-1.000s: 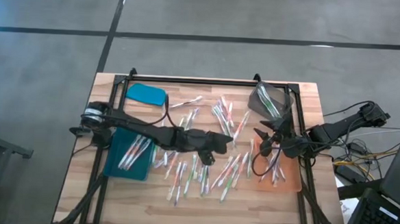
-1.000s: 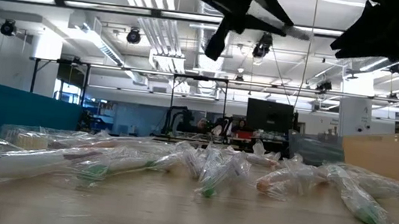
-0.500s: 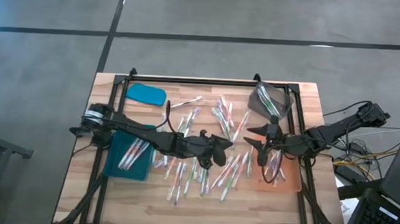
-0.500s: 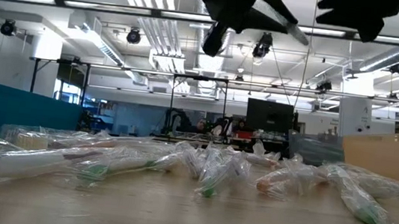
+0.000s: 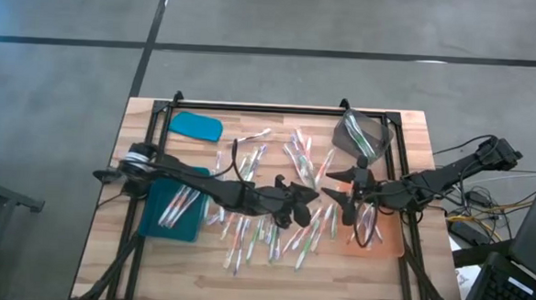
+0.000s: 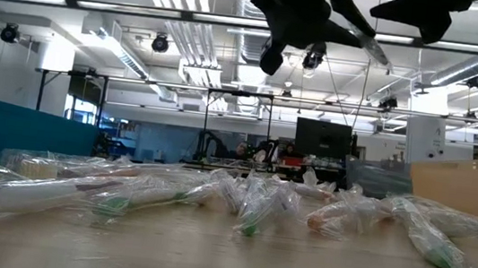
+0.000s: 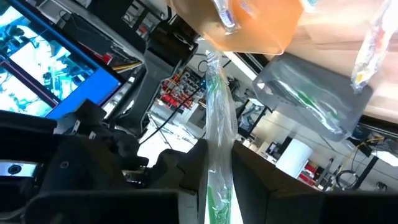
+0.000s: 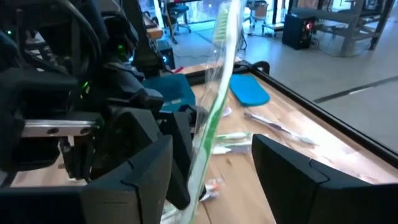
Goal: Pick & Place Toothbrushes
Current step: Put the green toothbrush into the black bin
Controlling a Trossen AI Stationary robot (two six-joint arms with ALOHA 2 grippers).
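Looking down on the bench (image 5: pixel 407 130), you find the loose toothbrushes (image 5: pixel 273 233) spread over its centre. A tray (image 5: pixel 174 220) holding several lies at 9 o'clock, a lid (image 5: pixel 196 126) at 11 o'clock, a bin (image 5: pixel 362 135) at 1 o'clock. At 3 o'clock a tray (image 5: pixel 387 241) carries more. Left claw (image 5: pixel 309 200) and right claw (image 5: pixel 332 192) meet above the centre.
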